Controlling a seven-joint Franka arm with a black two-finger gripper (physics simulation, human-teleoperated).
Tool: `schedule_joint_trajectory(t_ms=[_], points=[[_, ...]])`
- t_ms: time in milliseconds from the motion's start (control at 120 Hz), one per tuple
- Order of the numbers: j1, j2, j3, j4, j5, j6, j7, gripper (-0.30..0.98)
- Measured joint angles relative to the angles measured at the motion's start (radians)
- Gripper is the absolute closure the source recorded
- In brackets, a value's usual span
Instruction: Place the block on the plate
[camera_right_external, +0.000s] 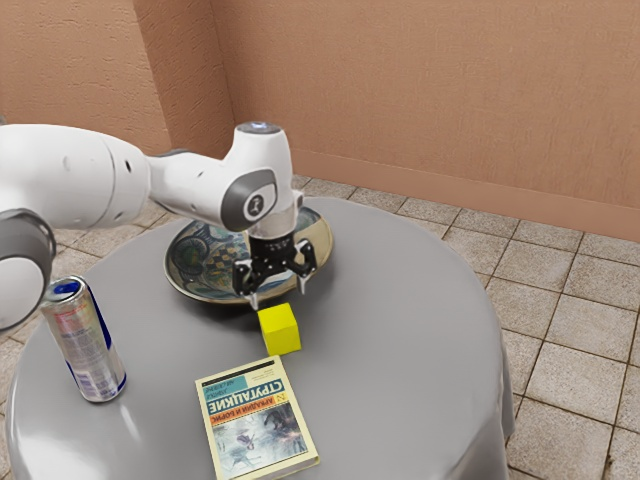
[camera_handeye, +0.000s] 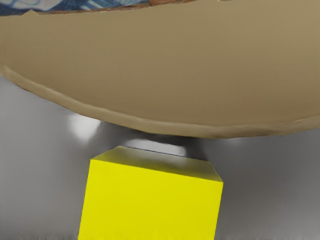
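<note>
Just beside the plate, the yellow block sits on the gray table. Near the plate's rim, above the block, the gripper hangs open, fingers spread. Farther from the plate lies a book.

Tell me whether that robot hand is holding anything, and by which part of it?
Nothing is held: the gripper is open, its two fingers apart, and neither grips the yellow block near their tips.

Homelike indoors: tiled floor, draped table
</note>
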Motion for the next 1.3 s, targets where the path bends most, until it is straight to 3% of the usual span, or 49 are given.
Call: schedule_joint_trajectory(t_ms=[1092, 1300], points=[[0.027, 0.068, -0.029, -0.06, -0.005, 0.112, 0.01, 0.0], [0.031, 0.08, -0.032, -0.061, -0.01, 0.13, 0.011, 0.07]])
